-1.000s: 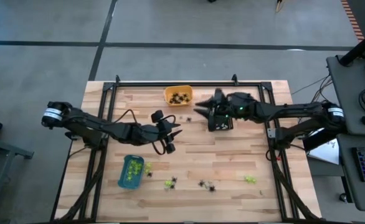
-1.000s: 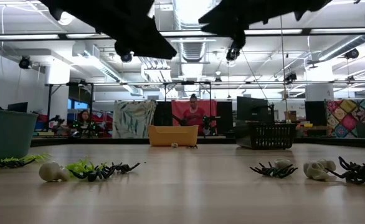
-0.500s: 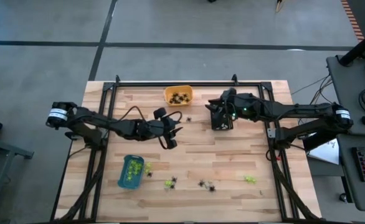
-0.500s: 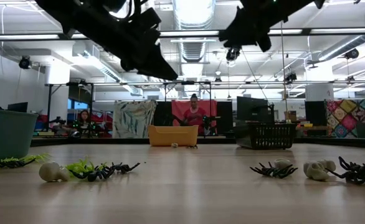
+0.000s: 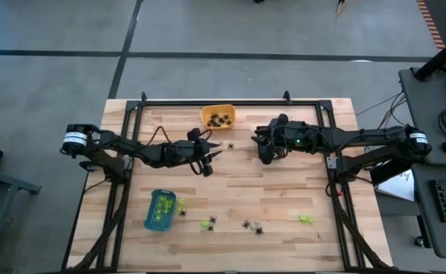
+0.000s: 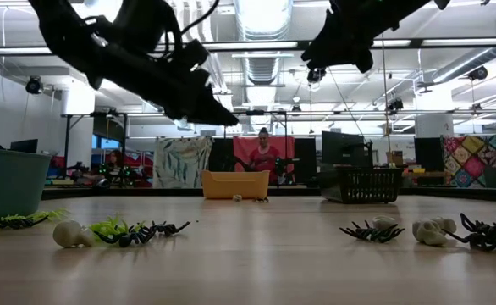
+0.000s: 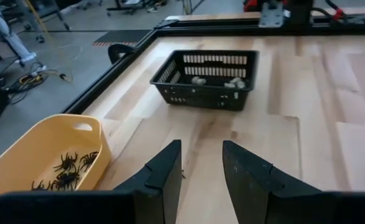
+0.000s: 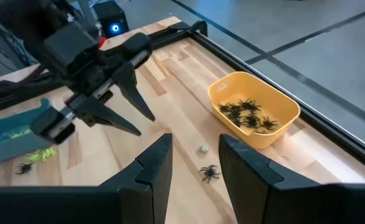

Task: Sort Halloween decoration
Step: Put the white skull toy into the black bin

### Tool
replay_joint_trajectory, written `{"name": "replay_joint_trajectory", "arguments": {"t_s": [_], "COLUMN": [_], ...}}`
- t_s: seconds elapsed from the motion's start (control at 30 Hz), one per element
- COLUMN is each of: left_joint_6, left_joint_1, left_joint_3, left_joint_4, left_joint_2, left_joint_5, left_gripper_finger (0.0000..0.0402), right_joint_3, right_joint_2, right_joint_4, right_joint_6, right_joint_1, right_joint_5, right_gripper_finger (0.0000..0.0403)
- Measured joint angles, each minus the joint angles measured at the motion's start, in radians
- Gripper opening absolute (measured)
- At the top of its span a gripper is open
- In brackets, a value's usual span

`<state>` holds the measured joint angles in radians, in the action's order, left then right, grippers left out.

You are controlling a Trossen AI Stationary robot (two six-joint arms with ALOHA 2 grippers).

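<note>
Left end effector: over the tabletop near the orange tray, fingers slightly parted, holding nothing.
Right end effector: beside the black basket, partly open, empty.
Decorations: 1 black spider and a whitish trinket lie loose by the orange tray; more near the blue tray.
Step advice: probably descend straight onto the spider's body, since its thin legs slip.
Textures: glossy plastic trinkets, slatted basket, pale wood planks.
</note>
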<state>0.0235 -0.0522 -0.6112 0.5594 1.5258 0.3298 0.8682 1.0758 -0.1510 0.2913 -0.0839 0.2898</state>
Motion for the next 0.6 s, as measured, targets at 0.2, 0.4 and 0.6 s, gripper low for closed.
{"name": "replay_joint_trajectory", "arguments": {"t_s": [0.2,0.4,0.6], "left_joint_6": [-0.007,-0.007,-0.006], "left_joint_1": [-0.033,-0.053,-0.062], "left_joint_3": [0.007,-0.028,-0.034], "left_joint_4": [0.148,0.182,0.186], "left_joint_2": [0.141,0.249,0.273], "left_joint_5": [0.001,0.027,0.056], "left_gripper_finger": [0.0100,0.0100,0.0100], "right_joint_3": [-0.008,-0.013,-0.014], "right_joint_2": [0.015,0.017,0.027], "right_joint_4": [0.005,-0.001,-0.001], "right_joint_6": [0.000,0.001,0.004], "right_joint_1": [-0.001,-0.001,-0.001], "right_joint_5": [0.049,0.051,0.051], "right_gripper_finger": [0.0123,0.0123,0.0123]}}
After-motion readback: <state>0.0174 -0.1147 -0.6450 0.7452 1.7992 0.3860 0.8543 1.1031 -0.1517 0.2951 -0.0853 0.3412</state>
